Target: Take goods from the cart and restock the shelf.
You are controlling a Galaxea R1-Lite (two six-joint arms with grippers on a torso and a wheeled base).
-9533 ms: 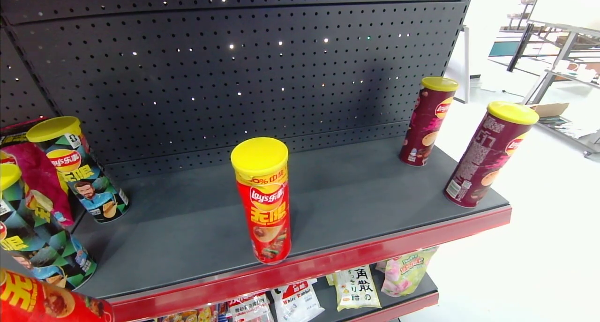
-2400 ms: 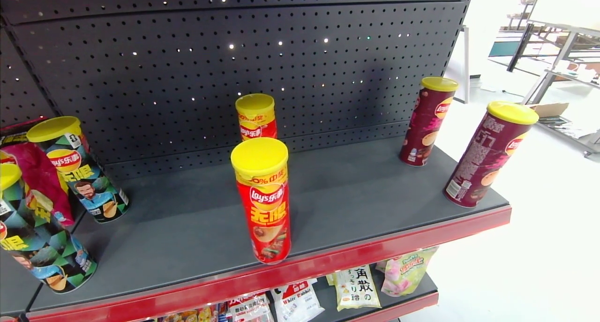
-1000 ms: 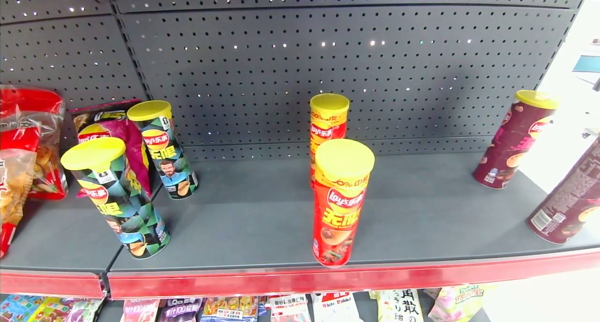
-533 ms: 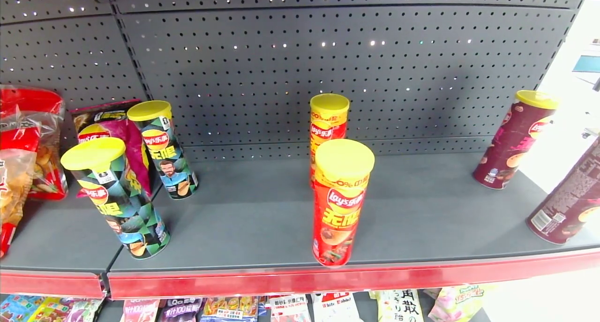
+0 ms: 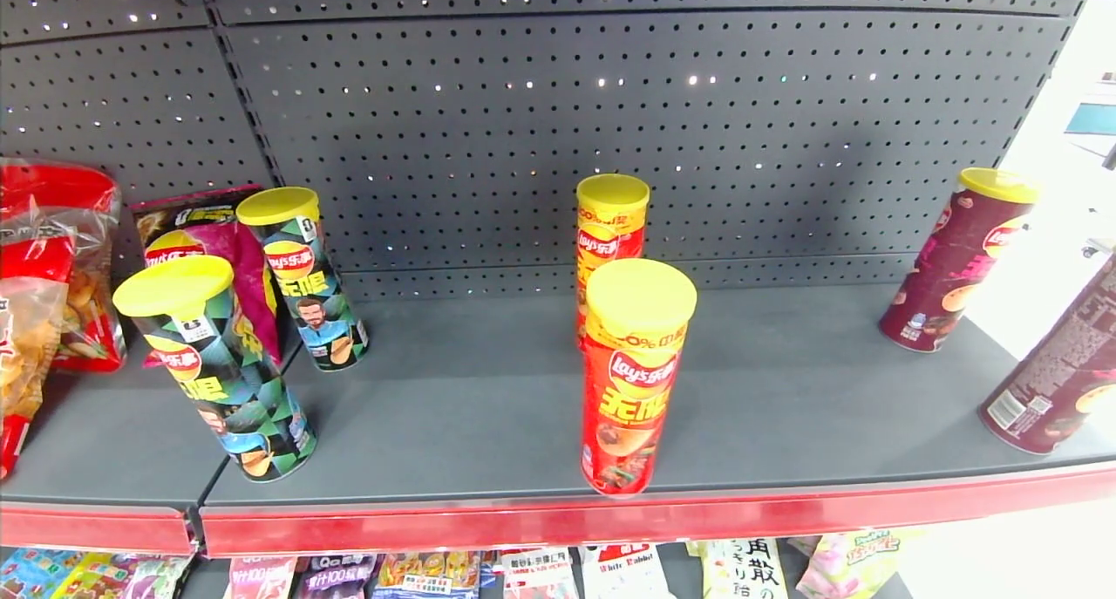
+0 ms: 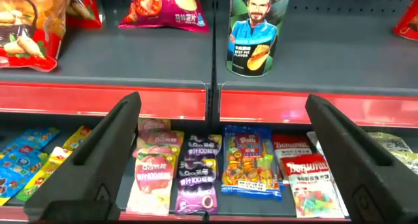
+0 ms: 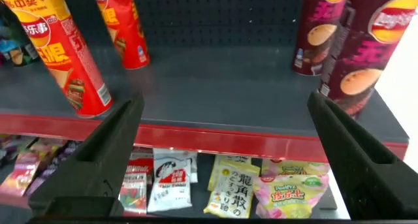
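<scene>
Maroon can (image 5: pixel 1055 381) (its top) off-frame

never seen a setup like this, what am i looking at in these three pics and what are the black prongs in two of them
This is a two-armed robot on wheels, facing a shop shelf. The picture of the whole shelf comes from a camera on its head. The other two come from cameras on its wrists; the black prongs are the fingers of the left end effector and the right end effector. Both are open and hold nothing. On the shelf stand two red tubes, one behind the other, two dark patterned tubes to their left, two maroon tubes to their right, and snack bags at the far left. Sweet packets lie on the shelf below.
</scene>
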